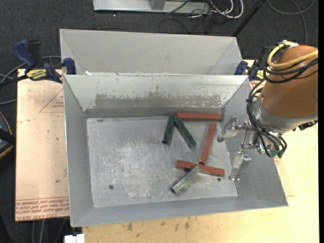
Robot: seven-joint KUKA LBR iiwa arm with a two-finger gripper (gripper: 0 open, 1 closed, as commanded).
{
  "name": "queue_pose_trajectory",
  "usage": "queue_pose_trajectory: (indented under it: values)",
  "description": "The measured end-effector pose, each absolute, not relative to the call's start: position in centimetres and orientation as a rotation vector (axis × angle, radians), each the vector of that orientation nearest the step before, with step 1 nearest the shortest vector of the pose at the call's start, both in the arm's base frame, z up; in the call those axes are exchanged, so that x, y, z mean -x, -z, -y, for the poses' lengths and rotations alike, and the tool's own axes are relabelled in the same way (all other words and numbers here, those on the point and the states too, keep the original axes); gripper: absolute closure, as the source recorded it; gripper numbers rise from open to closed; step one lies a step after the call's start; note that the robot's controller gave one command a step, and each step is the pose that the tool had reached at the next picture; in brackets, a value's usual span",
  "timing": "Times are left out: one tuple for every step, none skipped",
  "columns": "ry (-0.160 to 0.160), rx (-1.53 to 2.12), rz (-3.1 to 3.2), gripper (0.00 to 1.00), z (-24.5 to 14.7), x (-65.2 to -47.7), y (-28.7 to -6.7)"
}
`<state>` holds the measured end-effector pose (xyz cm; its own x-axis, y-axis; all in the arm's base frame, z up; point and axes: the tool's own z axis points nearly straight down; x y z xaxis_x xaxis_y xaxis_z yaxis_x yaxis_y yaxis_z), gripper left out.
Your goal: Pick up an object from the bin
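Gripper (234, 148) first: mine hangs at the three o'clock side of the bin (126, 186), close to the sloping right wall. My fingers (237, 167) are spread apart and nothing sits between them, so it is released and holds nothing.

Nearest to me, toward nine o'clock, lies the tall red stick (207, 143). It is a slim, flat, straight bar of dull brick red with square ends. Its long axis runs almost from twelve to six, and the top leans slightly toward one o'clock. It lies just beside my upper finger, and I cannot tell whether they touch.

Its lower end meets the low red stick (212, 170), a bar of the same colour and build. That one lies flat toward seven o'clock from me. Its long axis runs from about ten o'clock to four, and its right end stops near my lower fingertip.

Across it lies the grey-green stick (185, 181), thicker and paler, pointing from about two o'clock down to eight.

Farther off, toward eleven o'clock from me, the back red stick (199, 116) lies along the foot of the rear wall, with its long axis from nine to three.

Beyond these, near the middle of the bin, two dark green sticks (174, 130) meet at their tops and splay out toward five and seven o'clock.
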<state>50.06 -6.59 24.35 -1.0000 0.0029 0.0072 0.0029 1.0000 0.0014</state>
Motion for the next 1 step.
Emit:
queue_pose_trajectory:
  values:
    - [0.000,0.001,3.143,0.00,6.56,-50.22,-24.76]
